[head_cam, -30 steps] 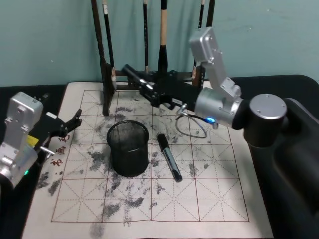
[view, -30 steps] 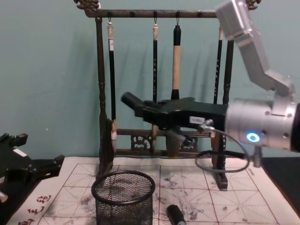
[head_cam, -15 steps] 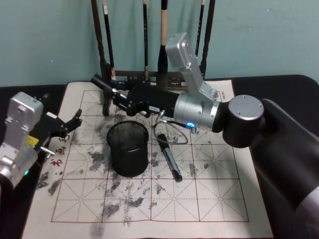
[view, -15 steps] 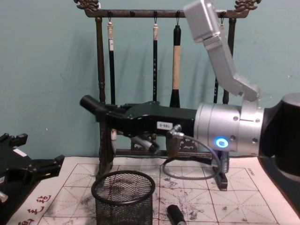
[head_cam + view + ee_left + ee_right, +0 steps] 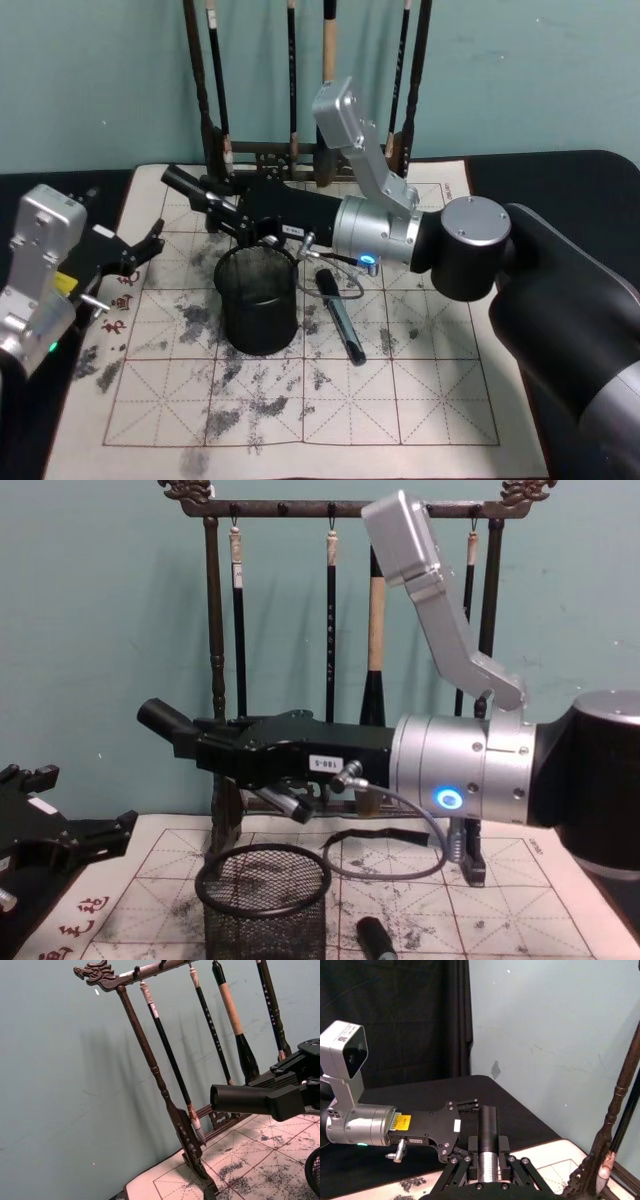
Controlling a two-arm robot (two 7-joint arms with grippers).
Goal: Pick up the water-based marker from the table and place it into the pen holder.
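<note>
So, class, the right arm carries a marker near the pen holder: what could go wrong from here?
The right gripper holds the marker nearly level, its end past the rim of the pen holder; released so, it would likely miss. That end is also near the brush rack post; a leftward sweep might knock it. The left gripper sits parked.

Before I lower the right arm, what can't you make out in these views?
- Inside of the pen holder: head view, too dark to tell whether anything lies in it.
- Rear end of the held marker: right wrist view, buried in the right gripper.
- Most of the second marker: chest view, cut off by the bottom edge.
- Part of the left gripper: chest view, cut off by the left edge.
</note>
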